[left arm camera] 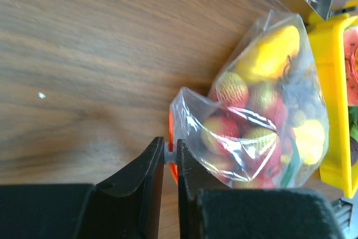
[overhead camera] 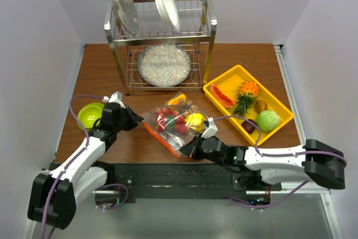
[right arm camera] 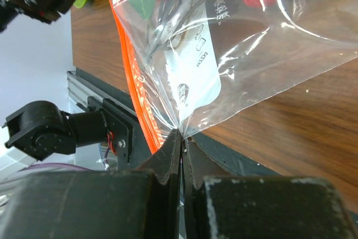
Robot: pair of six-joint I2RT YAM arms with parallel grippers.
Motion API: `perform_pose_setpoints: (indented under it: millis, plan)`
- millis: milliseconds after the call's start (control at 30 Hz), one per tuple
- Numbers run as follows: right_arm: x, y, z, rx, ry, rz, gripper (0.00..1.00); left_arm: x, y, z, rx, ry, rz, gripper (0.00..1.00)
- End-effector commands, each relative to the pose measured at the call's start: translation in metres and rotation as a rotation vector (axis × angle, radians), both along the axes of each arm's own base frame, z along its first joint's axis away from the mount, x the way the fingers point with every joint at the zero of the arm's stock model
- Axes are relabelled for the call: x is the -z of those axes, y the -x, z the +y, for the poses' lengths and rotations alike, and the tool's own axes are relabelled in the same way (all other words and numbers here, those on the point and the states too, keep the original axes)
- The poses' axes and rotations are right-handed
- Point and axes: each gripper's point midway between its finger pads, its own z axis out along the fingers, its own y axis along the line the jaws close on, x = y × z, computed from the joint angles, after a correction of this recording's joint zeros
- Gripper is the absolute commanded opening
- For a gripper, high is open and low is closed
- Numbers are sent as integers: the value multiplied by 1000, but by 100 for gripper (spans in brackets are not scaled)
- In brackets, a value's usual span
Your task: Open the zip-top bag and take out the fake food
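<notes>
The clear zip-top bag lies mid-table, full of fake food: red strawberry-like pieces, a yellow piece and brown balls. Its orange zipper strip runs along the near-left edge. My left gripper is shut on the small white zipper slider at the strip's left end. My right gripper is shut on the bag's near corner, beside the strip and the white label. The bag also shows in the left wrist view.
A yellow tray at right holds watermelon, pineapple, kiwi and a green cabbage. A green bowl sits at left by my left arm. A metal dish rack with plates stands at the back.
</notes>
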Motion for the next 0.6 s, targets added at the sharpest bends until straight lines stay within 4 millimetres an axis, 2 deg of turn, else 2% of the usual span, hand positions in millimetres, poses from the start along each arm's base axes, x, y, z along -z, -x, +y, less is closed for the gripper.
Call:
perform_pose_setpoints:
  millis: [0, 200, 467, 533, 567]
  plan:
    - [8, 1, -8, -5, 49, -15, 0, -20, -22, 13, -16, -48, -82, 19]
    - [6, 2, 0, -25, 38, -11, 0, -26, -30, 22, -10, -70, -104, 23]
    - [1, 2, 12, -48, 35, -14, 0, -26, -26, 23, 22, -86, -97, 34]
    - [0, 1, 14, -52, 41, -16, 0, -31, -22, 22, 30, -83, -99, 42]
    - [-1, 1, 15, -52, 41, -18, 0, -24, -14, 25, 21, -88, -71, 48]
